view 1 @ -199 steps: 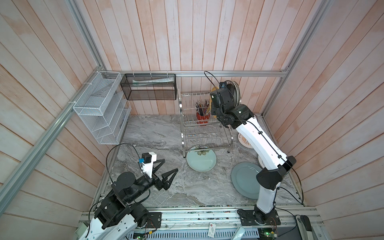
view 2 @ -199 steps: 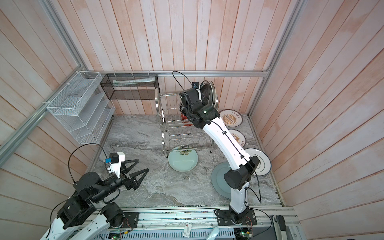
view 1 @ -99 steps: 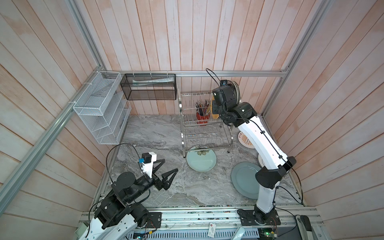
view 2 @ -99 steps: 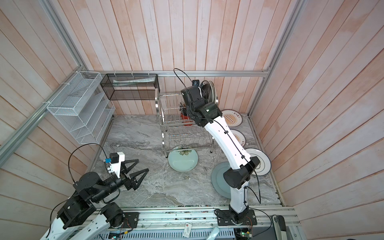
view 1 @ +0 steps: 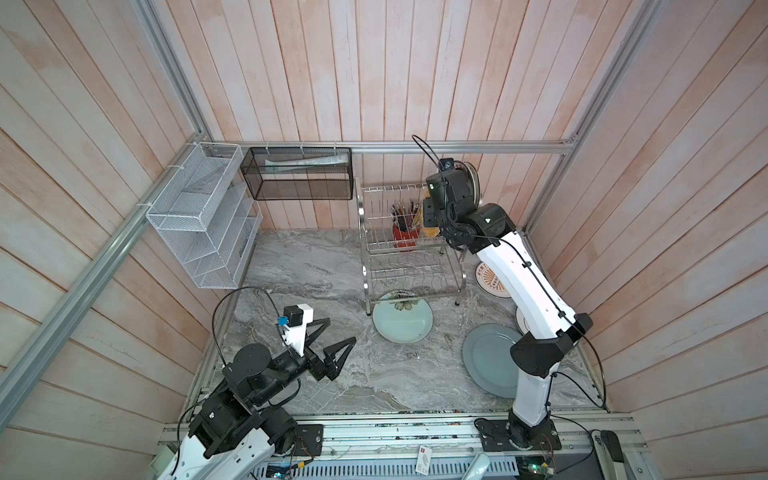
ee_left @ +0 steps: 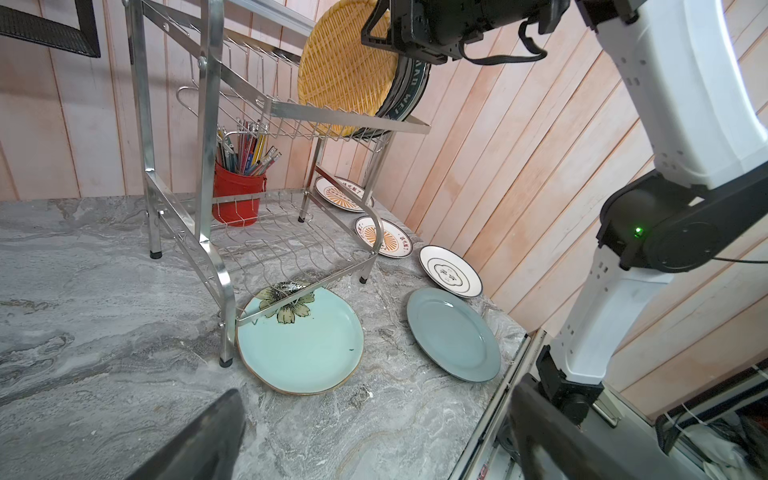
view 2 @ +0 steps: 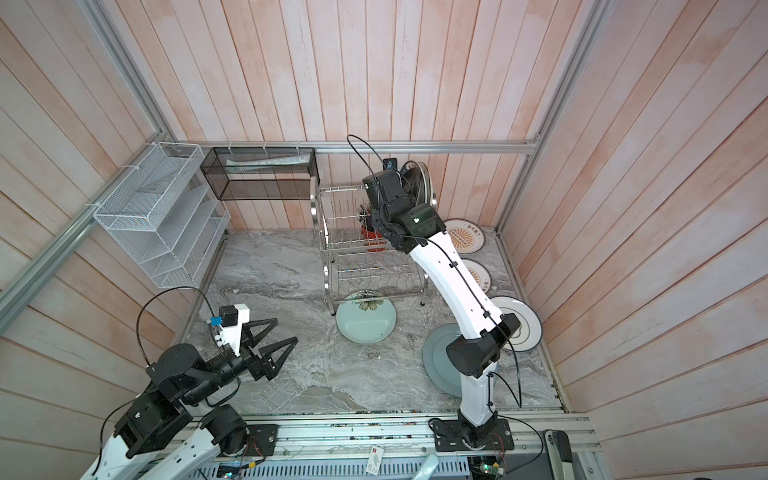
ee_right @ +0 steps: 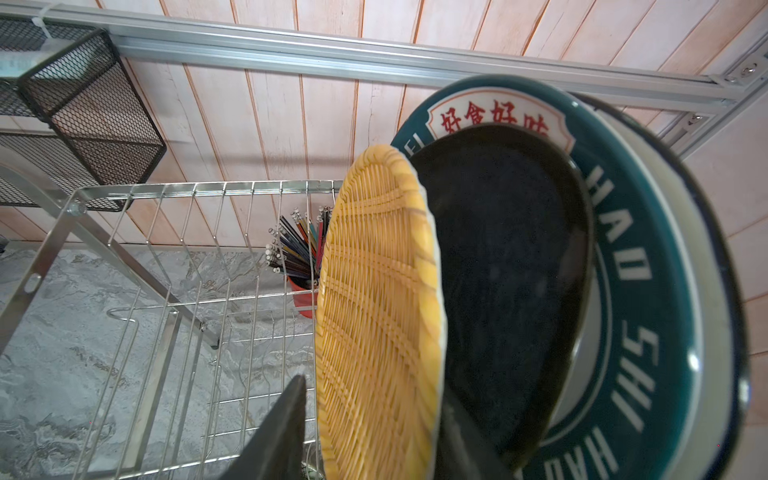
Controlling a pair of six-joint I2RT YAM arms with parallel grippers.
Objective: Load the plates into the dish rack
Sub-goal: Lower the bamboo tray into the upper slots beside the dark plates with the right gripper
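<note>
Okay, right gripper (ee_right: 370, 390) is up at the top tier of the rack (view 1: 409, 257), at its right end. The jaws are parted, one on each side of the yellow plate (ee_right: 378, 311). A gap shows between one finger (ee_right: 286, 415) and the plate face. The other finger sits behind the rim, so contact there can't be told.

The yellow plate stands on edge in the top tier, tilted back onto the black plate (ee_right: 507, 270). Behind that is the green-rimmed plate (ee_right: 648, 270) with lettering, also on edge. The three are packed close together.

The left gripper (view 1: 341, 329) hovers low over the table (view 1: 311, 270), front left, well apart from the rack. Its jaws are spread wide with nothing in them.

The other plates lie flat on the table:
- The mint plate (ee_left: 299, 345) is at the rack's front foot, with its flowered edge tucked under the lower tier.
- The grey plate (ee_left: 453, 332) is near the right arm (view 1: 523, 282) base, and the arm partly hides it in both top views.
- The emblem plate (ee_left: 451, 270) is just beside the grey plate, toward the wall.
- One sunburst plate (ee_left: 384, 241) lies beside the rack's right leg.
- A second sunburst plate (ee_left: 338, 193) lies further back along the same wall.

A red cup (ee_left: 237, 195) full of pencils sits at the rack's back side.
</note>
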